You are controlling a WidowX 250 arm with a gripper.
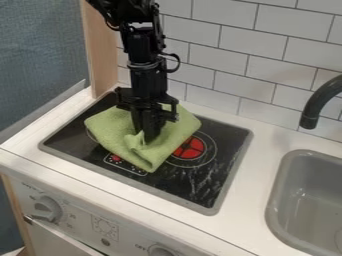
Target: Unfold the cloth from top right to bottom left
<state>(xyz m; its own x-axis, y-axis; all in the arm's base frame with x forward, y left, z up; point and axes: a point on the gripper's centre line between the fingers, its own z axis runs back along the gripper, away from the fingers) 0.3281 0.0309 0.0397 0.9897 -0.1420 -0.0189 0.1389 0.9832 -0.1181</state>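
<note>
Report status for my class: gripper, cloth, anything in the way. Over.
Gripper down at the green cloth. Cloth on black stovetop, looks folded, rucked up by the gripper. Faucet and sink off to picture right, apart from the cloth.

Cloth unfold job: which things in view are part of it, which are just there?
Part of the job:
- green cloth
- gripper, down at the cloth

Just there:
- stovetop, under the cloth
- sink
- faucet
- knobs on the front
</note>
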